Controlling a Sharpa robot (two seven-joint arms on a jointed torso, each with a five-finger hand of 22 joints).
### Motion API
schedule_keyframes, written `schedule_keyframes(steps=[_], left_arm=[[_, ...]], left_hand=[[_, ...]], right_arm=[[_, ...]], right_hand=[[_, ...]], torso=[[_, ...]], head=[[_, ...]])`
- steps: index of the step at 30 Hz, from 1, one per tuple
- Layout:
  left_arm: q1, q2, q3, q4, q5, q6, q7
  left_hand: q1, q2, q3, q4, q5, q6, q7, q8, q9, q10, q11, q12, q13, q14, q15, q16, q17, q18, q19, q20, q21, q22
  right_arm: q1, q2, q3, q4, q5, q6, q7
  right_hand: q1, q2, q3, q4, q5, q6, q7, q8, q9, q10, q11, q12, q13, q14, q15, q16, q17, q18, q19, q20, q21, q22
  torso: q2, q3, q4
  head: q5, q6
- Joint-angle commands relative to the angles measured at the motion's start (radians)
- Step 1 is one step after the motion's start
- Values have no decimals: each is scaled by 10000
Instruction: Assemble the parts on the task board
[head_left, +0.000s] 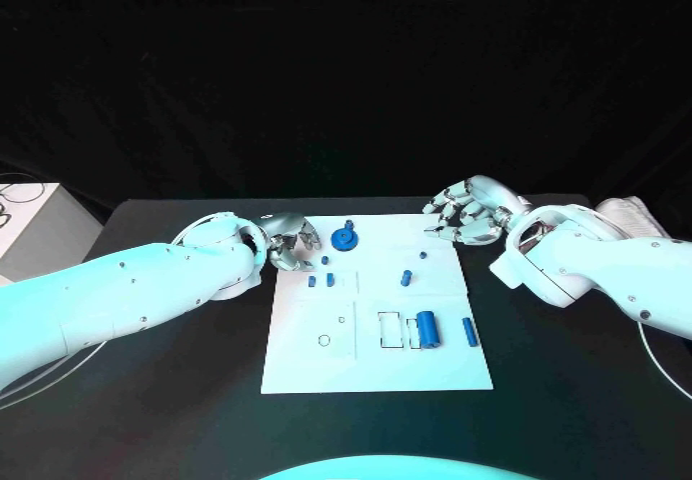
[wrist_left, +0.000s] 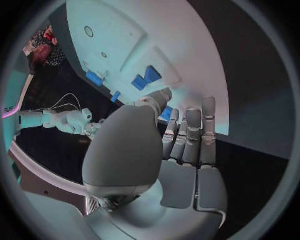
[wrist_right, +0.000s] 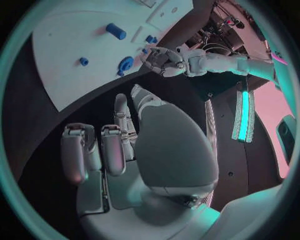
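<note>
White task board (head_left: 375, 365) dotted with small blue parts (head_left: 427, 326), left hand (head_left: 293, 243) and right hand (head_left: 464, 212) empty, fingers apart

- White rectangular task board (head_left: 375, 370) lies mid-table on the black table (head_left: 577, 400).
- Left silver hand (head_left: 293, 243) sits at the board's far left corner, beside a round blue knobbed part (head_left: 346, 238).
- Right silver hand (head_left: 464, 211) hovers at the far right corner, fingers spread.
- Blue cylinder part (head_left: 427, 326) lies near the right edge.
</note>
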Motion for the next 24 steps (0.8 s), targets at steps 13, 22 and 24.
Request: schedule_keyframes(steps=[13, 22, 24], left_arm=[[54, -1652, 549, 777, 6491, -189, 1954], [48, -2460, 583, 1680, 10438, 658, 3752], [46, -2554, 584, 1825, 10695, 763, 3891]], left_hand=[[73, -294, 1939, -264, 29, 685, 690, 664, -222, 642, -272, 1203, 124, -1016, -267, -2064, -1788, 149, -515, -236, -51, 95], [-570, -209, 1562, -143, -19, 854, 655, 933, -212, 1165, -375, 1651, 246, -802, -309, -2294, -1851, 150, -436, -237, -542, -286], [-594, -201, 1526, -138, -19, 866, 645, 952, -209, 1175, -384, 1666, 251, -798, -313, -2303, -1848, 150, -419, -240, -584, -321]], right_arm=[[-400, 222, -49, -278, -5089, 541, -813], [-513, 700, -63, -820, -6341, 623, -1471], [-536, 794, -65, -928, -6437, 696, -1536]], right_hand=[[-141, -558, 2065, -563, 31, 528, 9, -99, -66, 202, 157, -2856, -2898, 582, 98, -155, 786, 172, 374, 48, -682, 1748], [-546, -625, 2539, -984, 13, 637, -23, -209, -74, 285, 154, -3508, -3697, 555, 54, -275, 640, 230, 305, -7, -971, 1619], [-614, -623, 2595, -1060, 11, 653, -37, -232, -75, 316, 143, -3605, -3816, 550, 19, -303, 604, 237, 300, -44, -1005, 1604]], torso=[[0, 10, -7], [5, -24, 34], [0, -24, 46]], head=[[-311, 184], [-453, 237], [-484, 246]])
